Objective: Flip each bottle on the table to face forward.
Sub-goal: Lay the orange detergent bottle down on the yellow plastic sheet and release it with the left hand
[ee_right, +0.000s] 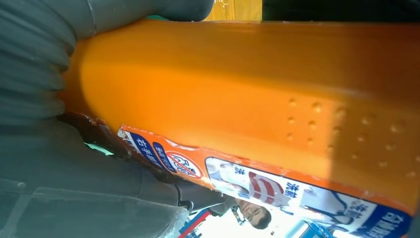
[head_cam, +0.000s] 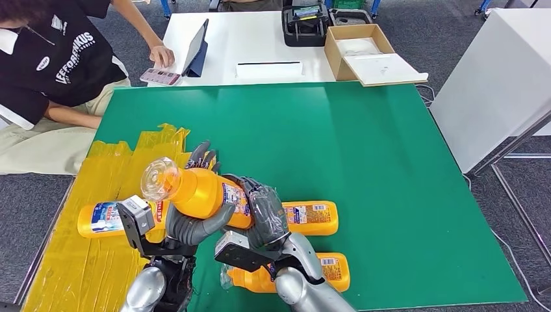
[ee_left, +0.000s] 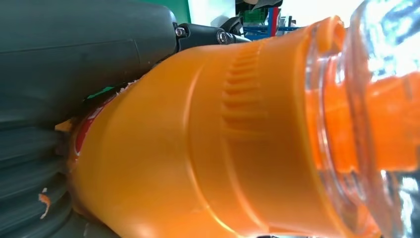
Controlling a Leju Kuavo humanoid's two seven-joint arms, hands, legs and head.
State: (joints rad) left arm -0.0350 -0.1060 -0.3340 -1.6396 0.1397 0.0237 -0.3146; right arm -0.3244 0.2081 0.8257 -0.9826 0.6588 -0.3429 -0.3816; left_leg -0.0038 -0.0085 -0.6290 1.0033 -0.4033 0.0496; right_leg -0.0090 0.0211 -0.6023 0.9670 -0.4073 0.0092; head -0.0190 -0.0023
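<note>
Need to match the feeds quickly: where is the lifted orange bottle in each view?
Head view: lifted orange bottle low centre-left, gripped by both hands.
Left wrist view: its shoulder and clear cap end.
Right wrist view: its labelled body.
Shared landmark: green table, a sliver.

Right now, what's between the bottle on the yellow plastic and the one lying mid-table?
In the head view, the lifted bottle sits between them, gripped by the left hand and right hand. It hides the gap between the left bottle and the middle bottle.
</note>
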